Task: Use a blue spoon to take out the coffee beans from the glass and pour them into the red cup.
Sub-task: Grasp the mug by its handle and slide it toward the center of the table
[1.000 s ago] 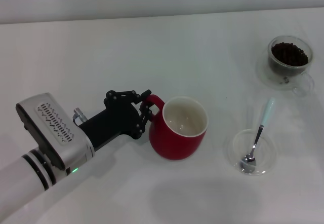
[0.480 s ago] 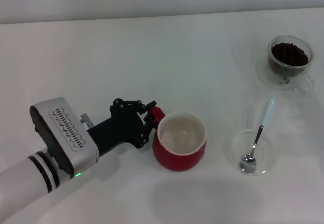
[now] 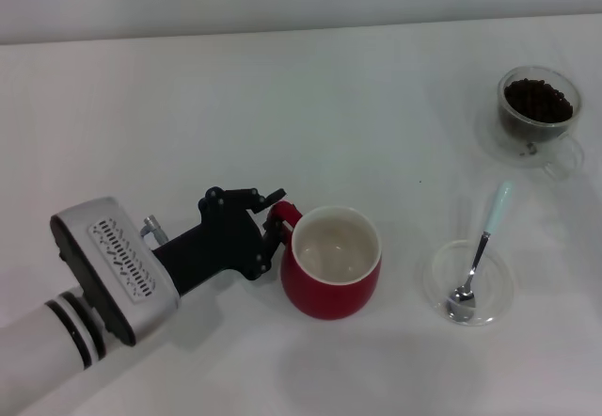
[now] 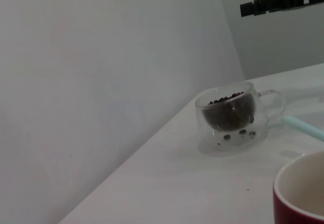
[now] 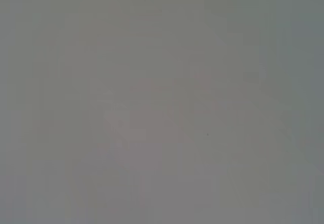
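Note:
The red cup [image 3: 329, 278] stands upright on the white table [image 3: 282, 105], its white inside empty. My left gripper [image 3: 274, 220] is shut on the red cup's handle. The cup's rim also shows in the left wrist view [image 4: 304, 193]. The glass [image 3: 538, 115] with coffee beans [image 3: 537, 101] stands at the far right, and also shows in the left wrist view [image 4: 230, 115]. The blue spoon [image 3: 478, 256] lies with its bowl in a flat clear dish [image 3: 467, 282]; its handle end shows in the left wrist view [image 4: 302, 127]. My right gripper shows at the top right of the left wrist view.
A few loose beans [image 4: 238, 133] lie inside the bottom of the glass wall. The right wrist view shows only a blank grey surface.
The left gripper has carried the red cup towards the near edge and set it level from a tilt; in the last half second it barely shifted left.

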`<action>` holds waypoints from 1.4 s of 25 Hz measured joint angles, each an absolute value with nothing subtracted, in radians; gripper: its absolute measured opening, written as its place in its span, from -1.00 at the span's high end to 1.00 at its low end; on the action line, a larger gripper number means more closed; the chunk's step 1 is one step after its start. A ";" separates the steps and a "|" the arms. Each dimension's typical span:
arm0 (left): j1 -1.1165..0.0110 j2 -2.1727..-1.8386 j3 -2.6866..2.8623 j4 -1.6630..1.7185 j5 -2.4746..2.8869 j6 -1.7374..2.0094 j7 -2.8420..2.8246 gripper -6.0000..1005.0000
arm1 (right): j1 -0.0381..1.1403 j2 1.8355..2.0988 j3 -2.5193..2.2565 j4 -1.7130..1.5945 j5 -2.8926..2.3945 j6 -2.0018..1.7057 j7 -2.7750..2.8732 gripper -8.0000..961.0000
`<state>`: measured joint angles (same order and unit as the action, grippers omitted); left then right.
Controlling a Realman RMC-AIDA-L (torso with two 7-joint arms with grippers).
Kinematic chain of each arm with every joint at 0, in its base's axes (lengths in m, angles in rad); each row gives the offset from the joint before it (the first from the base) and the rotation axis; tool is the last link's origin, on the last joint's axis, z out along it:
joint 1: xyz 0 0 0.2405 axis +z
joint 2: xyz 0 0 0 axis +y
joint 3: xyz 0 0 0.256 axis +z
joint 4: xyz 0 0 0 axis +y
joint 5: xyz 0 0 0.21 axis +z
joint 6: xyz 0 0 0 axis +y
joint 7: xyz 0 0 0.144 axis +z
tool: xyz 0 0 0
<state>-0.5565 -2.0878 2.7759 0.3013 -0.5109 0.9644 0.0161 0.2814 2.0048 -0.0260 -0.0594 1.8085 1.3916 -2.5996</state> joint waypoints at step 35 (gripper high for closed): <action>-0.441 -2.083 2.750 0.285 -0.503 1.059 0.014 0.32 | 0.244 2.005 -0.035 -0.033 1.798 1.485 -2.571 -0.83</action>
